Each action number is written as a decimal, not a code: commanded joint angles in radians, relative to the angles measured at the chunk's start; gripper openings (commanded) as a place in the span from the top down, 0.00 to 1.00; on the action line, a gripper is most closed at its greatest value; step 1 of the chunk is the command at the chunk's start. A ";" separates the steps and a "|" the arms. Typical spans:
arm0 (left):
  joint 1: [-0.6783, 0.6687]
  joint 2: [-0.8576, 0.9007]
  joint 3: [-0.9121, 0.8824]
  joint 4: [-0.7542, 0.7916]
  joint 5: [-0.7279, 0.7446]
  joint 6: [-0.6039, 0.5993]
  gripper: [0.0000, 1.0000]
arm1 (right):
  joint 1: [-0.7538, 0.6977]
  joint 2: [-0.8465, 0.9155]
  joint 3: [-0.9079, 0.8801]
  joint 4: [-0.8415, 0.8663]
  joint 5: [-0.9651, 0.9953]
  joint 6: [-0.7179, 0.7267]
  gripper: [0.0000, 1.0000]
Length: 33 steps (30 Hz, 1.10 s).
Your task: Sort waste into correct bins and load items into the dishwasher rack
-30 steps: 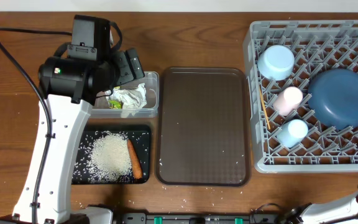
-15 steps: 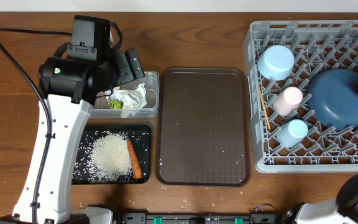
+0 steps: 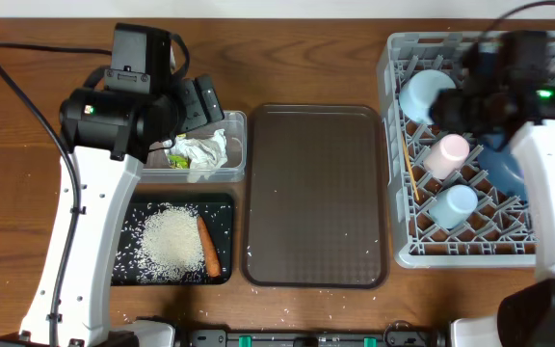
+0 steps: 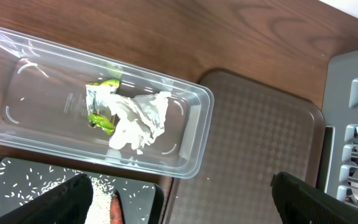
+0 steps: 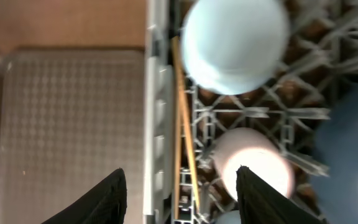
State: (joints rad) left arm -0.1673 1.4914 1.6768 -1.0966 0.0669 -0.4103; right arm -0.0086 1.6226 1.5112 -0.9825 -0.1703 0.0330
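Rice and the carrot lie in the black tray nearest me. The wrapper sits in the clear tub under my left gripper, spread and empty as before. My right gripper, out of view a second ago, now hangs half open and empty over the rack, above the chopsticks, pink cup and bowl. Everything looks placed, so I judge little is left to do.

Left arm rises from the near-left base, wrist pitched down. Left claw is spread wide, nothing between its fingers. Right arm extends up the right side. Right claw is about half open, gripping nothing.
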 commanded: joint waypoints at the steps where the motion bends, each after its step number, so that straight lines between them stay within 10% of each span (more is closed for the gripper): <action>1: 0.003 0.002 0.003 -0.003 -0.019 0.010 0.06 | 0.060 0.036 -0.020 0.006 0.062 -0.005 0.46; 20: 0.003 0.002 0.003 -0.003 -0.019 0.010 0.06 | 0.143 0.224 -0.020 0.022 0.077 0.015 0.72; 33: 0.003 0.002 0.003 -0.003 -0.019 0.010 0.06 | 0.192 0.221 0.020 0.050 0.038 0.023 0.69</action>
State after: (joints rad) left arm -0.1673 1.4914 1.6768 -1.0966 0.0669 -0.4103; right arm 0.1421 1.8435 1.4967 -0.9306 -0.1081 0.0448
